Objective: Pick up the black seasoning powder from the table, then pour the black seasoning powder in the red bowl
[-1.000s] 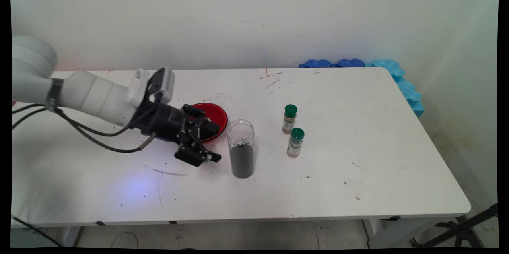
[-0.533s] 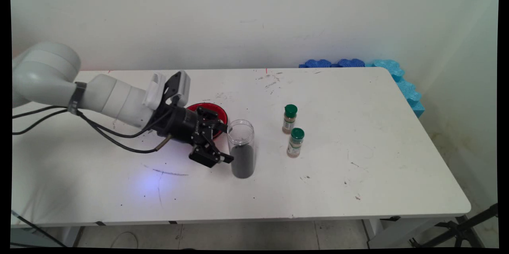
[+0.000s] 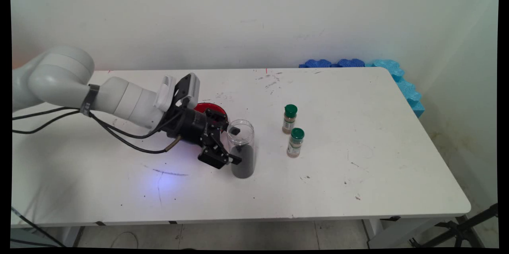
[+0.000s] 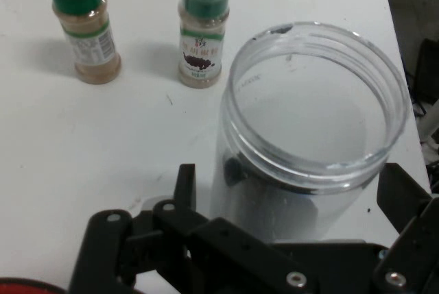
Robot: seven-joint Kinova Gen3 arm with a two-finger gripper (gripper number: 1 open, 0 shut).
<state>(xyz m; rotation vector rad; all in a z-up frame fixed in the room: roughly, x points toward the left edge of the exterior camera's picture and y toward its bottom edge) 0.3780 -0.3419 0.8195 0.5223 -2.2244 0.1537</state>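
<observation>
A clear round plastic jar point(image 3: 241, 148), dark powder in its lower half, is flanked by the spread black end effector point(image 3: 235, 146) on the scuffed white bench point(image 3: 358, 158).

The gripper point(image 3: 234, 145) travels rightward across the table point(image 3: 358, 182), away from its left edge, and closes in on the clear jar point(image 3: 241, 148); a second ago its fingers sit apart from the jar, now they straddle it, one on the far side point(image 3: 235, 130) and one on the near side, spread wide on both sides of the glass; the arm covers more of the red bowl point(image 3: 210, 107) than before.
</observation>
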